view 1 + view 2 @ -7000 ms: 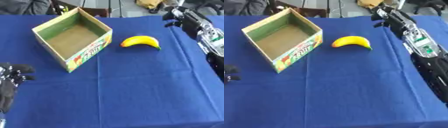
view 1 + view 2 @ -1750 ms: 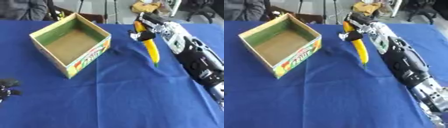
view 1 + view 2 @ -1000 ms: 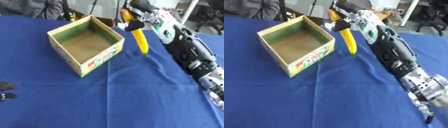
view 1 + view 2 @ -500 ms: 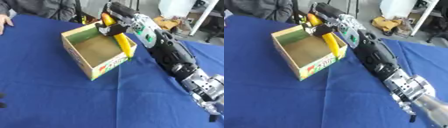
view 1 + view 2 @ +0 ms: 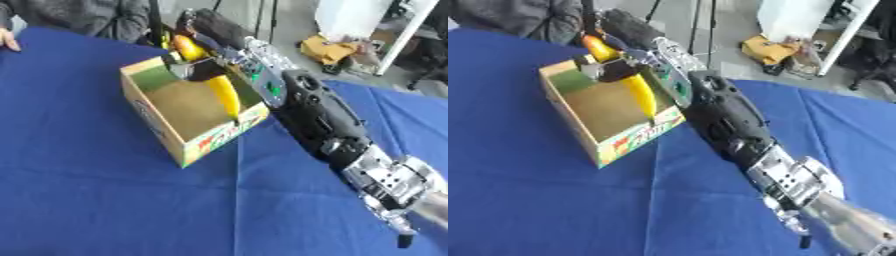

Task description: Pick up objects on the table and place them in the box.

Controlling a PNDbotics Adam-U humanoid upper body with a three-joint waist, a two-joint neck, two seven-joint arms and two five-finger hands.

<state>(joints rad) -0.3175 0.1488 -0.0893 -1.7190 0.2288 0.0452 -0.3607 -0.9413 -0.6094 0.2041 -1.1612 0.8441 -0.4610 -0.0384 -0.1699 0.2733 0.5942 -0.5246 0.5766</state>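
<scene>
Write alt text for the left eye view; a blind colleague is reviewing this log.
The robot's right hand holds a yellow banana over the open cardboard box, its tip pointing down inside. The box sits on a blue tablecloth.

banana (image 5: 224,92): off table, now over box (image 5: 156,121) interior | right hand (image 5: 203,67): moved above box

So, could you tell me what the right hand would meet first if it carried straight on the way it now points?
Probably the person behind the table: the right hand, shut on the banana, reaches over the box's far corner, so it would clear the wall there. Depth is unclear, though.
</scene>
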